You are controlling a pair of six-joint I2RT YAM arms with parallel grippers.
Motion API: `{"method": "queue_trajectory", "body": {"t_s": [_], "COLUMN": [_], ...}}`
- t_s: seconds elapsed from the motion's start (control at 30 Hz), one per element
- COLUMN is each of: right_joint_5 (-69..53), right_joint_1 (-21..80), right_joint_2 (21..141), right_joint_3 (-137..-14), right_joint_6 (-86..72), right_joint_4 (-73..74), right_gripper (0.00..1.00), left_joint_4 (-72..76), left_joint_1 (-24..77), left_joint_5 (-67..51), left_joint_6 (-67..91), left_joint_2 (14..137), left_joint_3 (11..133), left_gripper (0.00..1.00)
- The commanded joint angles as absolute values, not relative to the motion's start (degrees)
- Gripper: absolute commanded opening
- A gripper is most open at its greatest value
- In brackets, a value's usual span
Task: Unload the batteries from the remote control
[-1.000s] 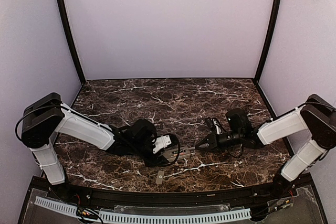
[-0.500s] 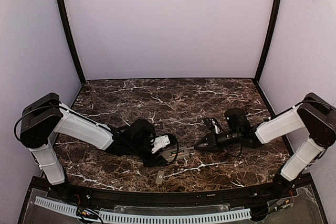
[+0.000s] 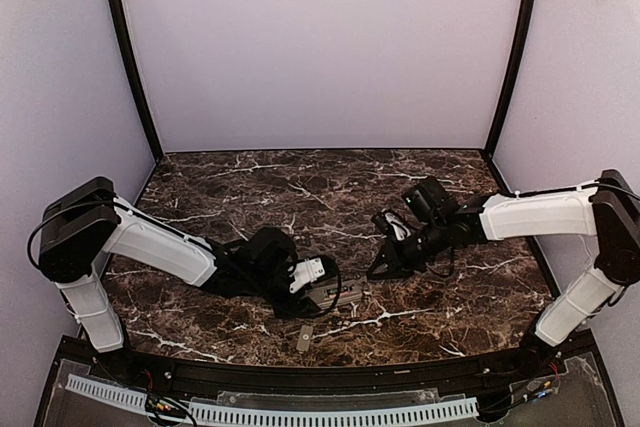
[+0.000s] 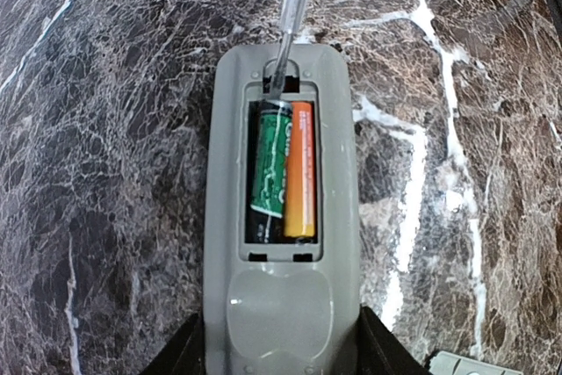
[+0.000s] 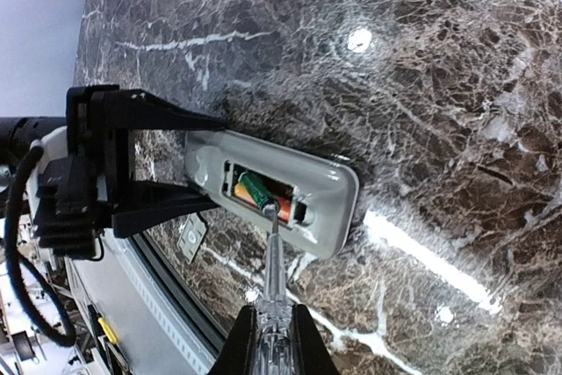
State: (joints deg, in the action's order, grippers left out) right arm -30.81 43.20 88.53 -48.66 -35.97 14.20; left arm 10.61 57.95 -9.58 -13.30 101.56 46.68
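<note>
Nearest the arm bases, just on the near side of the remote control [image 4: 281, 305], the detached grey cover [image 3: 304, 337] lies flat on the marble table [image 3: 250, 197].

Remote control: back upward, pinched across its width at one end by the left gripper [image 4: 281, 359], whose jaws stand at a middling spread set by the casing. Its bay is open and holds the green-and-black battery [image 4: 269, 160] and the orange battery [image 4: 299, 169] side by side; neither has been lifted out.

At the end of the bay farthest from the left gripper, the tip of a screwdriver [image 5: 272, 256] rests against the end of the green-and-black battery. Beyond the remote control, the right gripper [image 5: 272, 344] is clamped tight on the screwdriver's clear handle.

Step in hand, as judged: prying the first cell loose. The next move would call for working the tip under that end and levering gently upward, with the casing pinned by the left gripper, so that the cell tips out rather than the blade slipping off.
</note>
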Motion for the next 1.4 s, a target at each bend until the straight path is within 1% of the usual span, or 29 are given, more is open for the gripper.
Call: {"method": "queue_trajectory", "body": {"t_s": [0.0, 0.1, 0.33, 0.67, 1.37], "right_joint_5": [-34.57, -33.02, -31.25, -22.32, -13.87], "right_joint_1": [47.19, 47.20, 47.96, 48.08, 50.19], "right_joint_2": [84.99, 83.63, 83.35, 83.32, 85.64], "right_joint_3": [-53.22, -54.96, -56.77, -59.47, -61.94], "right_joint_6": [-30.80, -30.41, -30.85, -31.27, -37.36], "right_joint_4": [25.51, 29.10, 31.29, 36.99, 37.63], "right_gripper": [0.00, 0.00, 0.00, 0.00, 0.00], "left_joint_4": [17.23, 17.10, 16.55, 15.52, 12.35], "left_joint_1": [59.51, 59.54, 59.52, 59.51, 59.59], "left_joint_5": [-10.80, -10.38, -10.05, -9.61, -7.84], "left_joint_6": [-14.39, -13.80, -12.71, -12.08, -6.30], "left_joint_2": [103.18, 103.36, 104.02, 104.09, 105.51], "left_joint_3": [48.69, 48.82, 49.53, 49.73, 52.57], "left_gripper": [0.00, 0.00, 0.00, 0.00, 0.00]}}
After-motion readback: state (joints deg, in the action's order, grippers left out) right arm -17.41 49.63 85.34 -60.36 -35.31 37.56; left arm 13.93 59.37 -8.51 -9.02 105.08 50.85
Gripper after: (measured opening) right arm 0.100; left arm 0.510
